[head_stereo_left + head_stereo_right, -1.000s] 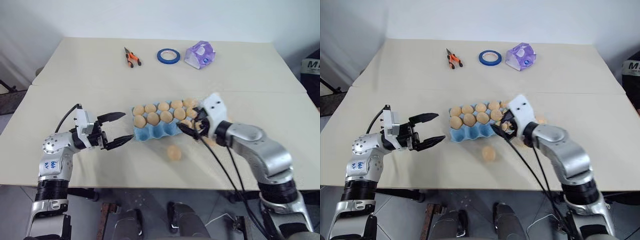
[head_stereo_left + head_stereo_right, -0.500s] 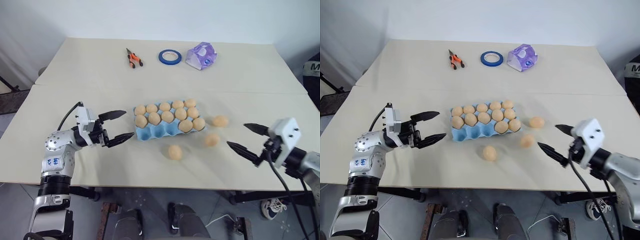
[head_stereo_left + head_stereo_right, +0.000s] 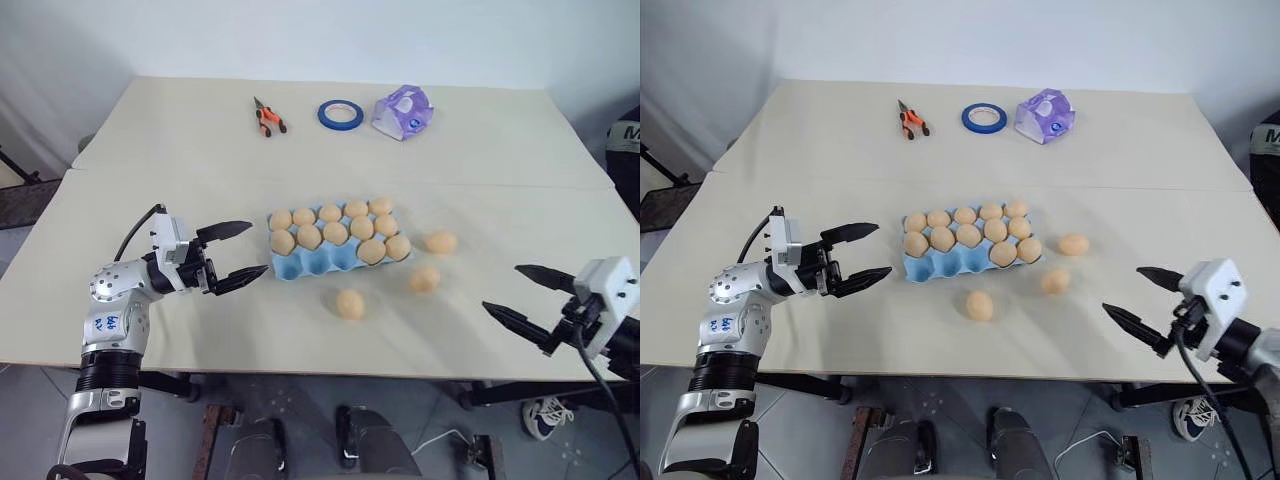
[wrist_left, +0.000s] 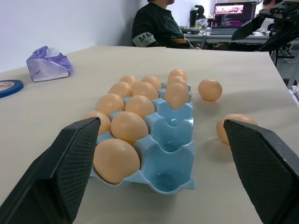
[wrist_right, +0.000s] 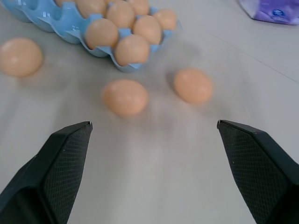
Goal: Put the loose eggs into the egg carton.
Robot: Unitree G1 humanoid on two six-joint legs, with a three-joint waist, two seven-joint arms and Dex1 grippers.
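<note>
The light-blue egg carton (image 3: 302,266) lies mid-table with several tan eggs in its two far rows and its near row bare but for two eggs at the right. Three loose eggs rest on the table: one in front of the carton (image 3: 350,304), one off its right corner (image 3: 425,279), one further right (image 3: 440,241). My left gripper (image 3: 256,248) is open, level, pointing at the carton's left end from a short gap. My right gripper (image 3: 502,287) is open near the table's front right, well apart from the eggs, which lie ahead of it (image 5: 125,97).
Orange-handled pliers (image 3: 264,117), a blue tape ring (image 3: 338,113) and a purple-and-white packet (image 3: 400,110) sit along the far side. A seam crosses the table behind the carton. A seated person (image 4: 159,25) shows beyond the table's right end.
My right gripper has pulled away from the carton's right end, going right and back toward the table's front edge, uncovering the two loose eggs there. The left gripper has stayed put.
</note>
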